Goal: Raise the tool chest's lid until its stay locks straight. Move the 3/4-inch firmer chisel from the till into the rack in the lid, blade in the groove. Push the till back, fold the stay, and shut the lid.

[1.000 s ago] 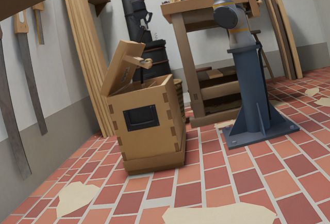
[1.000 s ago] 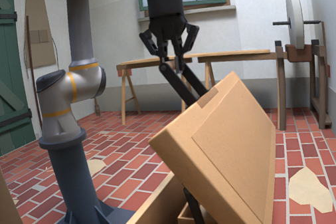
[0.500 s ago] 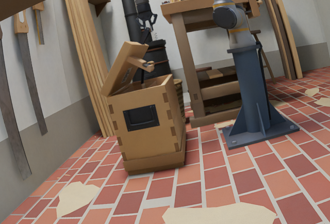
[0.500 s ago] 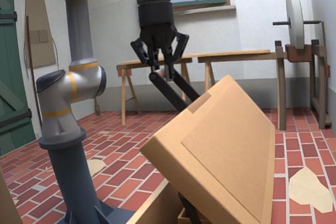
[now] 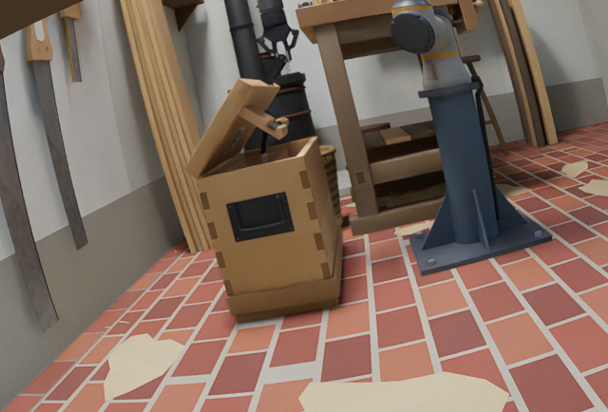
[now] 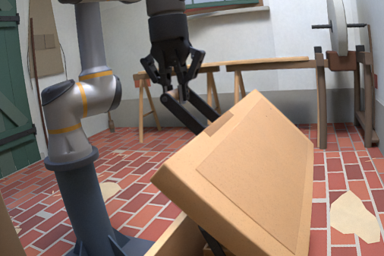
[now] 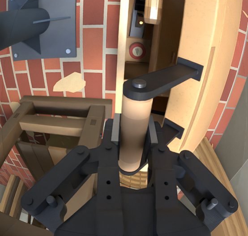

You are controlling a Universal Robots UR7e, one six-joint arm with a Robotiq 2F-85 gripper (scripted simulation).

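The lid's wooden handle bar (image 7: pixel 135 129) (image 6: pixel 175 94), a pale cylinder held between two black brackets, sits in my gripper. The brackets (image 7: pixel 162 79) run to the front edge of the tool chest's lid (image 6: pixel 250 165) (image 5: pixel 231 120), which is tilted partly open over the chest (image 5: pixel 270 221). Down through the opening the wrist camera shows the chest's inside with a pale tool handle (image 7: pixel 153 5) and a round red tin (image 7: pixel 137 50). The stay (image 5: pixel 267 125) hangs folded under the lid. My gripper (image 7: pixel 134 136) (image 6: pixel 175 88) (image 5: pixel 279 52) is closed around the handle bar from above.
Behind the chest stand a black stove pipe and barrel (image 5: pixel 290 103) and planks (image 5: pixel 162 103) leaning on the wall. The workbench (image 5: pixel 383 103) and my pedestal (image 5: pixel 471 192) stand to the right. Sawhorses (image 6: pixel 227 81) and a grindstone (image 6: pixel 337 20) are further off.
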